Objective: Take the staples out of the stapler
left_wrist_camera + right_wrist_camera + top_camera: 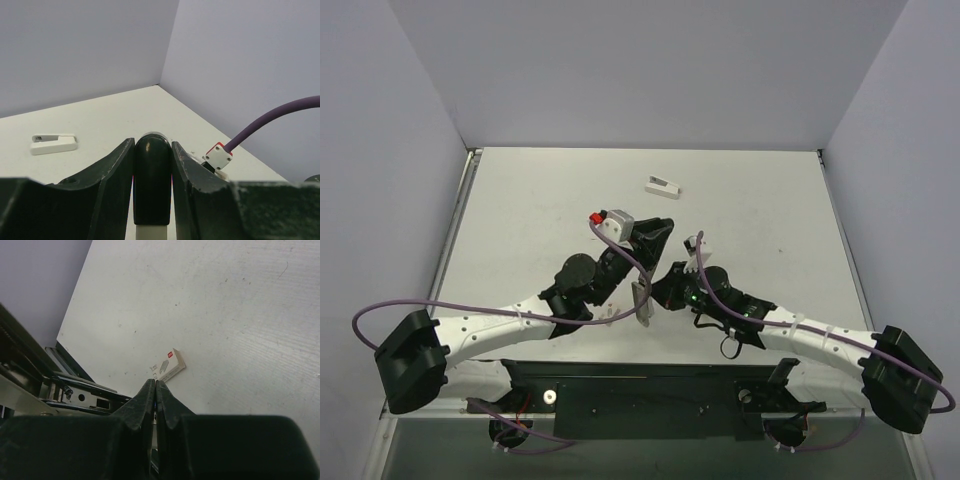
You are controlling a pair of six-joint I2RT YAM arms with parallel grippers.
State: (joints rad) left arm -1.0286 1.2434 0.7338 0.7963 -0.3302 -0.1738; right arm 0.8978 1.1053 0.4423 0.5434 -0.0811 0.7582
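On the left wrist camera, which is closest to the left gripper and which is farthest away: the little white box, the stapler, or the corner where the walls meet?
1. stapler: pinched right inside the left gripper, so it is nearest.
2. white box: lying on the table, ahead and off to the left.
3. wall corner: at the very back, past the table's far edge.

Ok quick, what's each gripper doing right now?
Left gripper: closed on the stapler.
Right gripper: closed, nothing visibly held.
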